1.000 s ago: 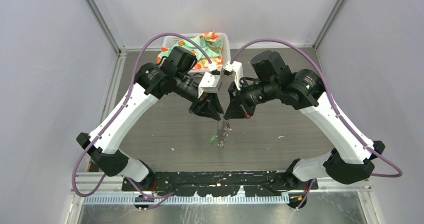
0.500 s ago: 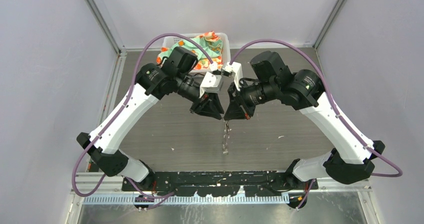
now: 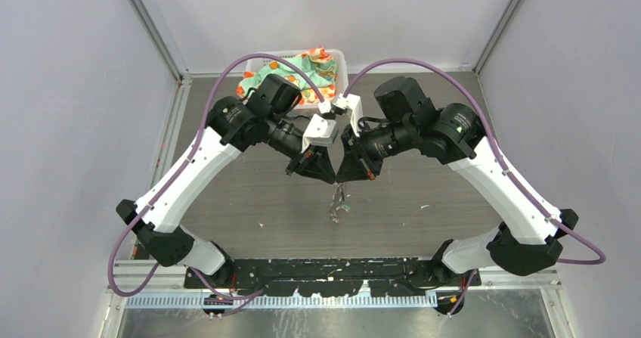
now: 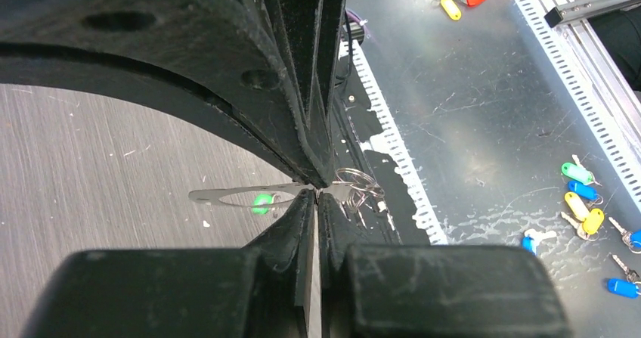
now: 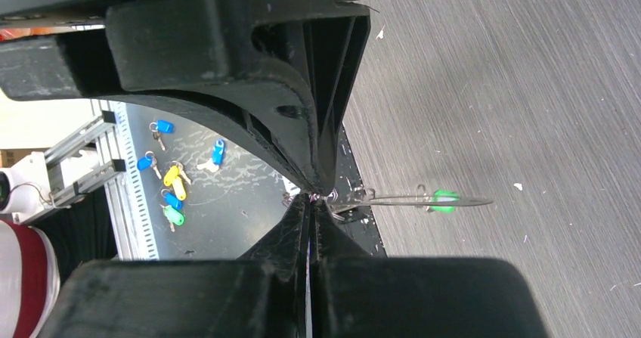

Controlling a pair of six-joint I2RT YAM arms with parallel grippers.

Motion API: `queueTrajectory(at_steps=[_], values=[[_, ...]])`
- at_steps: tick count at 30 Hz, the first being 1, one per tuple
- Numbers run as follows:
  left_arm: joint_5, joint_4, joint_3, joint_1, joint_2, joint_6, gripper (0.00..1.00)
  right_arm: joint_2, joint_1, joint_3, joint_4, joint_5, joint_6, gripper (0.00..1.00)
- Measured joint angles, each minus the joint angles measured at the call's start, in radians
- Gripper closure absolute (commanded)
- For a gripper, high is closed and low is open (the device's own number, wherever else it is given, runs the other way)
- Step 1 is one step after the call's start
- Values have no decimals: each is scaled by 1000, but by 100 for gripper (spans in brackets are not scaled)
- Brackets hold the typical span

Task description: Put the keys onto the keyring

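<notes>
- Found both arms bent inward over the middle of the grey surface [image 3: 423, 179], tips nearly meeting.
- Saw the left fingers [image 4: 314, 202] pressed flat together, clamped on one end of the keyring [image 4: 205, 196].
- Saw the right fingers [image 5: 310, 206] likewise pressed together and nipping the same end from the opposite side, tip to tip with the left pair.
- Made out the keyring as a thin flat silver loop with a long oval opening, reaching out from the two tips over the surface; seen edge-on from the right wrist.
- Could not tell whether its free end touched the surface.
- Spotted the green key [image 4: 262, 200] at the loop's opening, roughly halfway along; could not tell whether threaded on or only lying behind.
- Noted a cluster of small wire rings [image 4: 355, 179] right at the pinch point, with thin metal bits hanging beneath, too small to name.
- Could not pick out a black-headed key anywhere.
- Saw a white basket [image 3: 340, 57] at the far edge of the surface, holding a patterned green and orange cloth [image 3: 298, 69], well apart from the fingers.
- Noted loose keys with coloured tags [image 4: 586, 221] scattered on the metal floor [image 4: 469, 111] beyond the near edge.
</notes>
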Motion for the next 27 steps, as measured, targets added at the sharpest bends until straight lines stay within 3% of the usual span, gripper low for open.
queueTrajectory(at_steps=[5,9,10,11,16,21,27], values=[[0,5,0,0,0,-3,100,8,3,12,-6,-6,5,95],[4,45,-26,3,-8,-38,100,10,3,15,-5,3,23,81],[9,71,-45,5,-13,-74,100,8,3,14,11,10,28,73],[24,124,-87,17,-26,-119,100,0,3,6,24,22,43,66],[84,628,-402,110,-135,-595,100,-143,-13,-152,231,92,105,51],[84,900,-443,137,-143,-832,100,-346,-27,-277,384,187,166,48],[84,1088,-443,135,-196,-949,100,-507,-31,-425,528,266,240,53]])
